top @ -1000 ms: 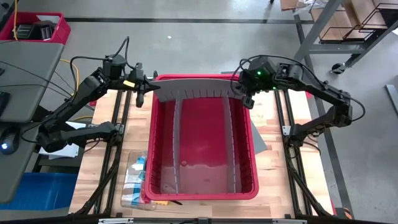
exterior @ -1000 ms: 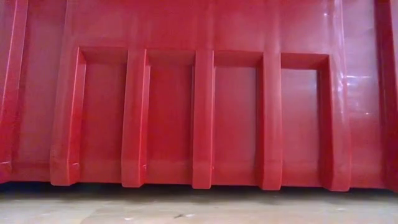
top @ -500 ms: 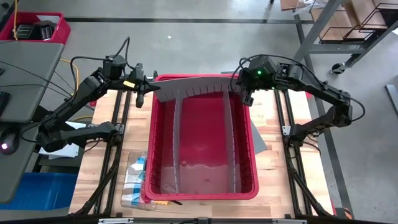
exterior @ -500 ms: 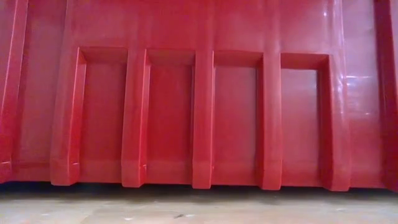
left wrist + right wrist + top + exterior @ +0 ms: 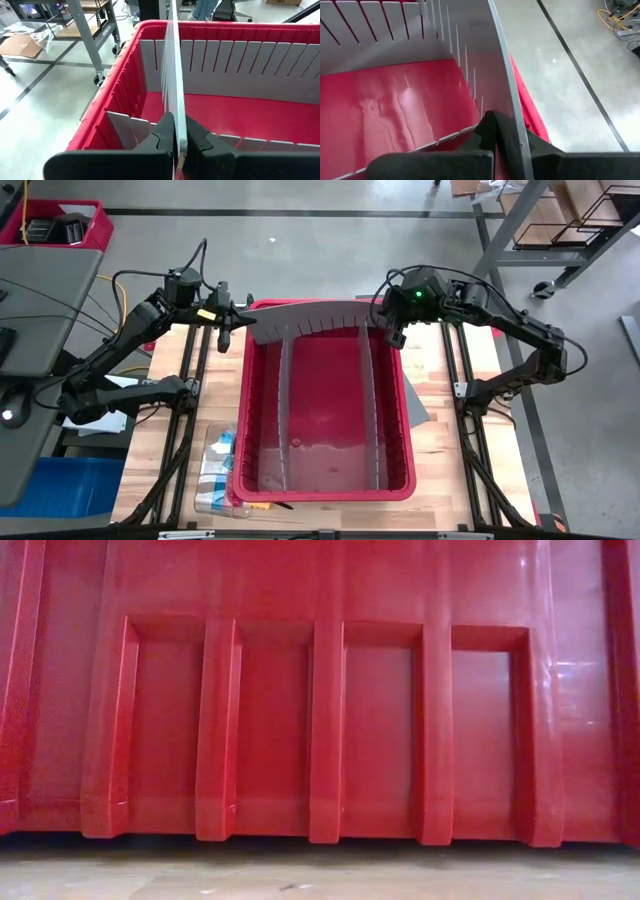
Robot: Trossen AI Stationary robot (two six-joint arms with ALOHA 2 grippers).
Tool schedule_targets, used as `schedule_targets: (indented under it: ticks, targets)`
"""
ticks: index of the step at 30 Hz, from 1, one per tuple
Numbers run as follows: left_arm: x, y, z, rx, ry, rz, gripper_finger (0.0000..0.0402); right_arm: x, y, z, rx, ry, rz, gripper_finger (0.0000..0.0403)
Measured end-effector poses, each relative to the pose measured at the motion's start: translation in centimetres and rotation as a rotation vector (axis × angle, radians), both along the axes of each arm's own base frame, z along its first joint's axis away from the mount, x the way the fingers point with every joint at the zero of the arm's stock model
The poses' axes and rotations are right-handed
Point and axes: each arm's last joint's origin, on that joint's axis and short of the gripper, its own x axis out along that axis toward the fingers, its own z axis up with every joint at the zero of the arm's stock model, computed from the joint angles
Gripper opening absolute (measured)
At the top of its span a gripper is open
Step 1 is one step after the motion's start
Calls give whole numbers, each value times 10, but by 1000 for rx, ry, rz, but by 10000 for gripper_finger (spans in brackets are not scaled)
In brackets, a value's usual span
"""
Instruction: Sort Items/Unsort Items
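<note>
A long grey slotted divider panel [image 5: 312,322] arches across the far end of the red bin [image 5: 405,395], above two lengthwise grey dividers [image 5: 283,410]. My left gripper [image 5: 230,332] is shut on the panel's left end, and my right gripper [image 5: 394,337] is shut on its right end. Some items, blue and yellow pieces, lie in a clear pack [image 5: 215,468] on the table by the bin's near left corner. One small piece [image 5: 297,443] lies on the bin's floor. The low view shows only the bin's ribbed wall [image 5: 320,720]. My left gripper pinches the panel's left end [image 5: 176,107] between its two fingers, one on each face. It comes from the table's left, slanting down. The panel stands on edge, bowed, over the bin's far end. My right gripper pinches the panel's right end [image 5: 509,100] between its two fingers, one on each face. It comes from the table's right, slanting down. The panel curves away from it toward the other arm.
The two lengthwise slotted grey dividers stand away from the bin's side walls. Bare wooden table [image 5: 440,445] shows to the bin's right. A grey shelf frame on wheels [image 5: 545,240] stands on the floor beyond the far right corner, and a blue crate [image 5: 70,480] sits off the table's left.
My right gripper has tipped a little at the panel's right end, and its fingers have shifted slightly toward the far edge. The panel stays bowed over the bin's far end.
</note>
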Motion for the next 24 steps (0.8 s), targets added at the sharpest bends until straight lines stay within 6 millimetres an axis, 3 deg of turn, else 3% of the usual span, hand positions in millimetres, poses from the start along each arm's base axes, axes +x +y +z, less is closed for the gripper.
schedule_targets:
  ticks: [13, 24]
  targets:
    - [0, 0, 1, -6, -12, 0, 1, -1, 10, 7, 30, -53, 22, 0]
    - [7, 5, 38, 105, -353, -42, 1, -29, 20, 77, -45, -269, 1, 0]
